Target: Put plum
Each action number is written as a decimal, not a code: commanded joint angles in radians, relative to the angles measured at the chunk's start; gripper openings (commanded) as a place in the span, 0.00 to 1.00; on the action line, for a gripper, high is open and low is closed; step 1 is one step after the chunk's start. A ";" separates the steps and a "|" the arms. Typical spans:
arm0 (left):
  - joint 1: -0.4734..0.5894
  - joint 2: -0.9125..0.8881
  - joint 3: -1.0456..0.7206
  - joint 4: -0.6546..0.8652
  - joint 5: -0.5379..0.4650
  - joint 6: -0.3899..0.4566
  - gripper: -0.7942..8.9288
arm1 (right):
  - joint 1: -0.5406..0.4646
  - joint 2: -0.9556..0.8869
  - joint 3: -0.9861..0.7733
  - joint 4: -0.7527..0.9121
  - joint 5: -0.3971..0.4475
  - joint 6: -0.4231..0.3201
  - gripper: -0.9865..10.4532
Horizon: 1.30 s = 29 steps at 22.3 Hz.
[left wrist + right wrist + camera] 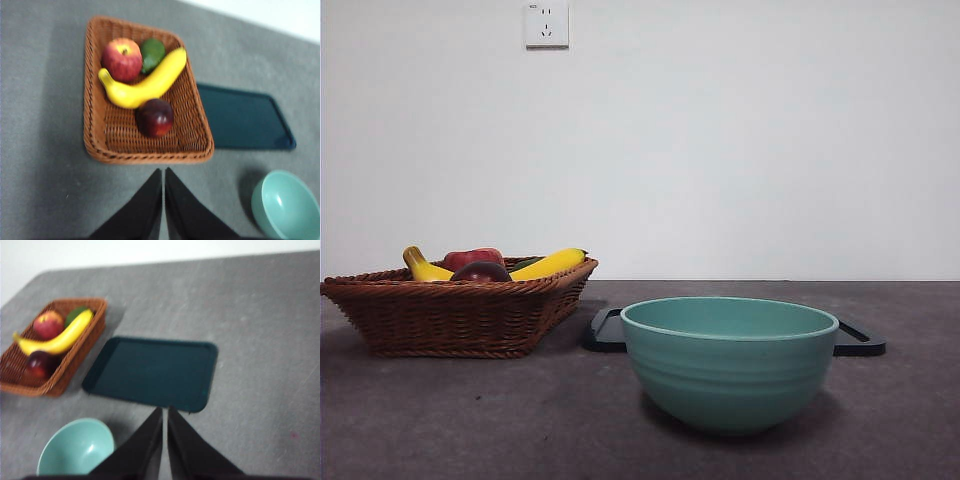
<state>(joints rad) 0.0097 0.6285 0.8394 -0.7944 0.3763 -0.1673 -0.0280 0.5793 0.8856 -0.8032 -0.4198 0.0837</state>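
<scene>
Plum (155,117), dark maroon and glossy, lies in the wicker basket (97,135) at the left of the worktop (45,190), in the bare half of the basket and just beside the yellow banana (145,82); a red apple (122,59) and a green fruit (152,52) sit beyond the banana. In the front view only the plum's crown (480,271) shows above the basket rim. Right of the basket lies a flat dark tray (155,371), and nearer the front camera stands a teal bowl (730,362), both without contents. The left gripper (163,172) hangs high above the worktop, well back from the basket, its jaws pressed together and holding nothing; the right gripper (165,410) hovers high and well back from the tray, likewise closed and empty. By appearance the plum should be light and firm-skinned but smooth, round and apt to slip or roll, so a grasp across its widest girth from above, with jaws opened wider than the fruit, looks safest. The side away from the banana is free, which leaves room for one jaw; the other must enter the narrow space by the banana. No destination is named in the task; tray and bowl are both candidates.
</scene>
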 commanded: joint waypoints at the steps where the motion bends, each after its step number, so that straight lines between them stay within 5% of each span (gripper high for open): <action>1: -0.011 0.055 0.062 -0.039 0.023 0.094 0.09 | 0.029 0.055 0.060 -0.061 -0.012 -0.063 0.09; 7: -0.048 0.125 0.130 -0.113 0.108 0.147 0.09 | 0.112 0.198 0.149 -0.224 -0.031 -0.128 0.09; 15: -0.058 0.127 0.130 -0.125 0.108 0.177 0.10 | 0.166 0.243 0.151 -0.229 -0.036 -0.129 0.09; 17: -0.057 0.127 0.130 -0.125 0.108 0.177 0.24 | 0.166 0.243 0.151 -0.229 -0.036 -0.124 0.13; 21: -0.057 0.127 0.130 -0.126 0.108 0.175 0.57 | 0.166 0.243 0.151 -0.229 -0.036 -0.117 0.43; 29: -0.058 0.130 0.130 -0.123 0.107 0.166 0.57 | 0.166 0.243 0.151 -0.229 -0.036 -0.117 0.43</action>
<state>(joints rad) -0.0444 0.7483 0.9501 -0.9268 0.4778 -0.0090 0.1360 0.8143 1.0164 -1.0367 -0.4522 -0.0299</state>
